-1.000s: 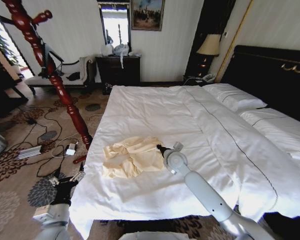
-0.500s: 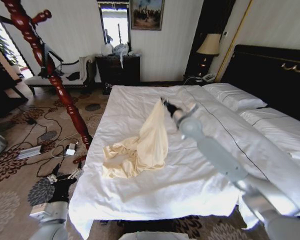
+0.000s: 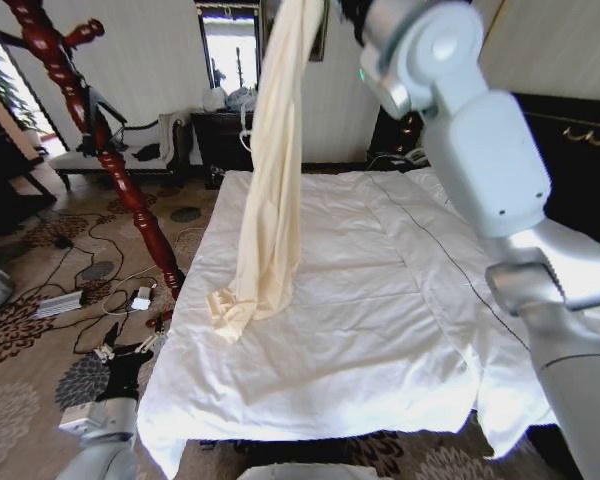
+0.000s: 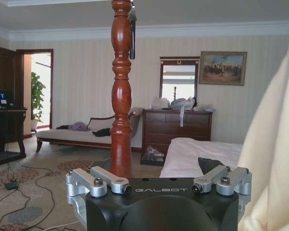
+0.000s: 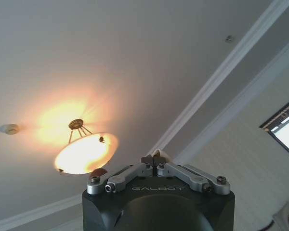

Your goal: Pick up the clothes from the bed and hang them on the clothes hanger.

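Clothes (image 3: 272, 190) hang from raised right claw (image 5: 152, 163), clamped; hem on bed (image 3: 380, 330); left claw (image 4: 159, 185) apart

The clothes (image 3: 272, 190) hang above the bed (image 3: 360, 330), their lower end resting on its left part.

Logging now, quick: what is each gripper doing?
Left gripper: open, empty, low beside the bed.
Right gripper: shut on the clothes, raised high.

Red wooden post (image 3: 110, 160) beside hanging clothes (image 3: 272, 190)
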Tool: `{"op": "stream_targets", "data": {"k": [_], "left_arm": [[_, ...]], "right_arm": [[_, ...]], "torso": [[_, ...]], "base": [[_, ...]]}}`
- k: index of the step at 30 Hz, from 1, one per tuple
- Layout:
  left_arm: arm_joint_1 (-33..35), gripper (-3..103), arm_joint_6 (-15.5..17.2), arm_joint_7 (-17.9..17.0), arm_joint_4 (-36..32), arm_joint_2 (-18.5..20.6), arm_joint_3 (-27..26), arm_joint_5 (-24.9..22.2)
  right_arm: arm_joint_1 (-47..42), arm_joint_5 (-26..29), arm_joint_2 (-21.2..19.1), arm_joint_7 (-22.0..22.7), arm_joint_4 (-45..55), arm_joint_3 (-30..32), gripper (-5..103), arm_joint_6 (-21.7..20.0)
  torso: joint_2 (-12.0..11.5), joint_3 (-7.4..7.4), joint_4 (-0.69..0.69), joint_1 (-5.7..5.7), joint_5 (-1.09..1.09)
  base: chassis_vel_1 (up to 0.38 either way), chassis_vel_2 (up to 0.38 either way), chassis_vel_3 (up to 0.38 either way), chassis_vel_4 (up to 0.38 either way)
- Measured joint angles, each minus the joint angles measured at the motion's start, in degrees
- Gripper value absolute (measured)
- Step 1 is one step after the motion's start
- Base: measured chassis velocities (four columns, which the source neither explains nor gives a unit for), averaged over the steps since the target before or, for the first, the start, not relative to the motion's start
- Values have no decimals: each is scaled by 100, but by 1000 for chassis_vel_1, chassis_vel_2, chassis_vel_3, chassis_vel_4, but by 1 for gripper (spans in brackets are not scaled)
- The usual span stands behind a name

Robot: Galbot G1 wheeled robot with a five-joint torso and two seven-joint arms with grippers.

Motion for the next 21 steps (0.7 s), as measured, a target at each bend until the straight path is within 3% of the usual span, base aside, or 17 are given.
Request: {"op": "stream_targets", "data": {"k": [6,11,13,17,18,21], "left_arm": [[-5,100,-19,-24,17,93,-62,-142],[24,100,-61,-27,21,101,-61,-153],[31,100,-72,-28,23,101,-58,-153],[68,100,-115,-30,59,99,-40,-144],[68,100,-115,-30,59,99,-40,-144],[118,100,-157,-25,137,124,-38,-127]], "right_arm": [[774,47,521,-358,-666,-61,0,1],[773,118,566,-403,-559,-221,0,-12],[608,142,480,-391,-302,-312,0,-27],[-689,-146,-172,-98,1128,-749,0,-62],[-689,-146,-172,-98,1128,-749,0,-62],[-2132,-792,-770,219,1983,-944,0,-31]], "torso": [[0,-1,-1,-2,2],[1,-1,-1,-2,2],[1,-2,-1,-2,1],[0,-1,-1,-2,3],[0,-1,-1,-2,3],[0,0,-3,-1,5]], "base": [[0,0,0,0],[0,0,0,0],[0,0,0,0],[0,0,0,0],[0,0,0,0],[0,0,0,0]]}}
